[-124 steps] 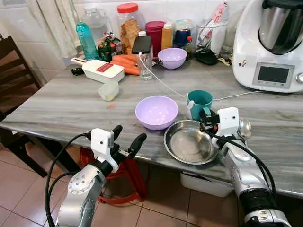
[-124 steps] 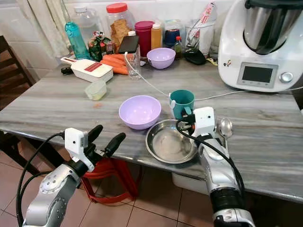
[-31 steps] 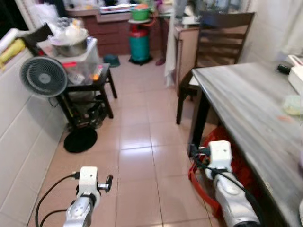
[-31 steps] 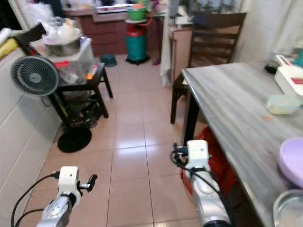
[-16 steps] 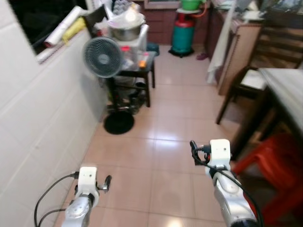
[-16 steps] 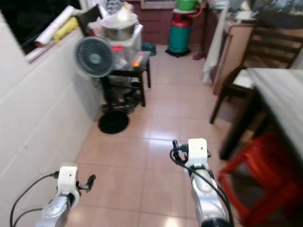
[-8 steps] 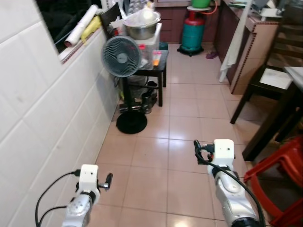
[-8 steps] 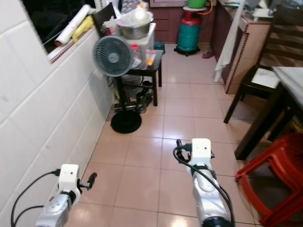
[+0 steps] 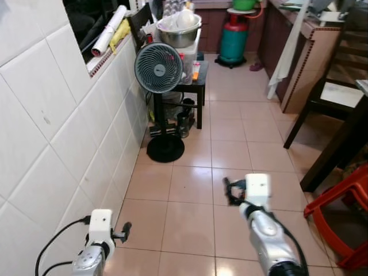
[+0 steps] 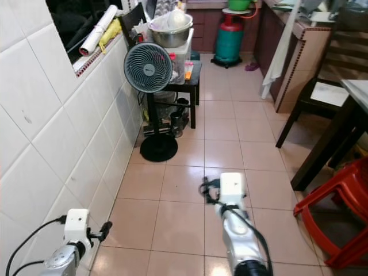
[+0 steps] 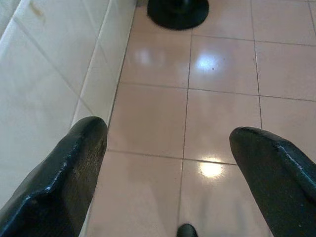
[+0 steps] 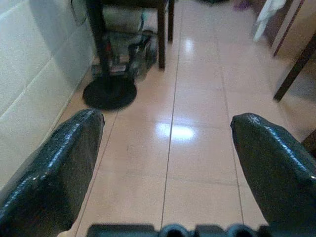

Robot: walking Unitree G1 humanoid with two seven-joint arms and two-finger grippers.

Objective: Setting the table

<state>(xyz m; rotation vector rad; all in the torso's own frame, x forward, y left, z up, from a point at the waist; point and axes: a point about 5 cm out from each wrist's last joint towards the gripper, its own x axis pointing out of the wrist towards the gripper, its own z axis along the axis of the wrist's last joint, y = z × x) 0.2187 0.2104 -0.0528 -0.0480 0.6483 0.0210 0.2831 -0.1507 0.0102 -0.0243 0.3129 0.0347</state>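
Both arms held low and forward over a pink tiled floor (image 9: 190, 224). Left hand (image 11: 173, 163) nearest the white tiled wall (image 9: 52, 132); in its wrist view the two black fingers (image 11: 64, 182) stand wide apart with nothing between them, bare floor tiles and the foot of the wall beyond. Right hand (image 12: 168, 158) out over the middle of the floor, fingers (image 12: 54, 168) likewise spread wide and empty; its wrist view looks along the tiles toward the round black base of a standing fan (image 9: 158, 68). In the head views the right arm (image 9: 265, 241) runs silver with a white wrist block (image 9: 256, 185) and black cable; the left arm's wrist block (image 9: 101, 223) sits low beside the wall. At right, near, a red plastic stool (image 9: 342, 215) stands on the floor, just beside the dark leg of the tabletop (image 9: 363, 87), of which a pale corner shows at the frame edge. No tableware can be made out on that corner. Farther along the right side, a dark wooden chair (image 9: 336, 92) with a light seat, then a tiled counter end (image 9: 305, 63) with a white cloth (image 9: 283, 46) hanging over it. Against the left wall, past the fan, a small black side table (image 9: 190, 86) carrying a steel bowl (image 9: 179, 33) heaped with pale things; bottles and clutter under it, too small to identify. A white roll (image 9: 109, 29) lies on the window ledge above. Farthest back, a green gas cylinder (image 9: 233, 43) with a red top, beside brown cabinets.
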